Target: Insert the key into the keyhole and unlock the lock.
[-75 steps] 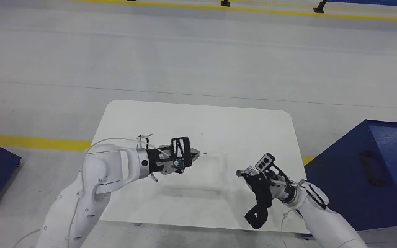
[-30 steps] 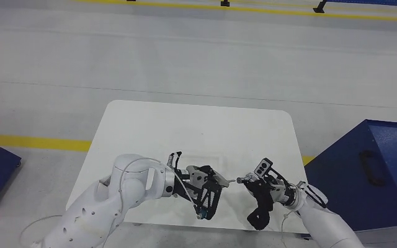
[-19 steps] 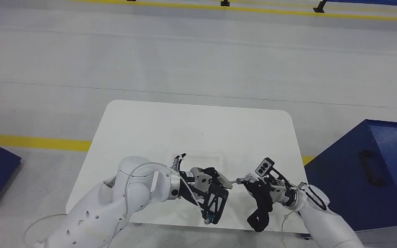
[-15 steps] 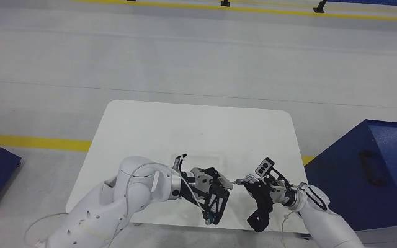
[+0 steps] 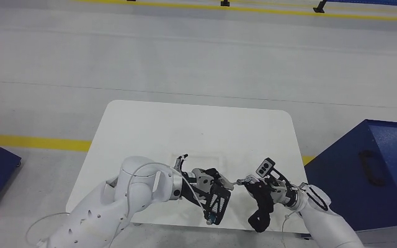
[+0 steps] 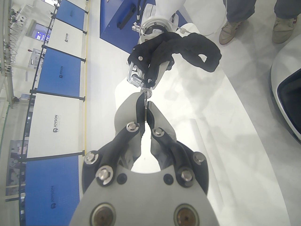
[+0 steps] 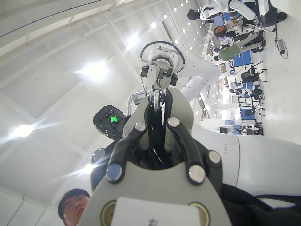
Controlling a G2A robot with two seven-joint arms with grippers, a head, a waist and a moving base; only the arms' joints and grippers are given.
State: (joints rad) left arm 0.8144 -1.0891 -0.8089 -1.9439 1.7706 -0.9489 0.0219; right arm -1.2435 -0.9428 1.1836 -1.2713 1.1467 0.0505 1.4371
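The left tool (image 6: 144, 106), with smooth grey fingers, pinches a thin flat metal key (image 6: 147, 94). The key's tip meets the end of the shiny round lock (image 6: 136, 80), which is held up above the near part of the white desk (image 5: 186, 124). The right tool (image 5: 251, 184) is pressed together on the lock. The chain of the lock hangs in a loop inside a black woven sleeve (image 6: 190, 48).

Looks down from overhead, far off, at the table (image 5: 186, 124). Sits close behind the left gripper (image 6: 144, 103), facing the lock (image 6: 136, 80) and key (image 6: 147, 94); sits close behind the right gripper (image 7: 157, 99), tilted toward the ceiling (image 7: 58, 12). Shares across all three the meeting spot toward 4 o'clock on the table.
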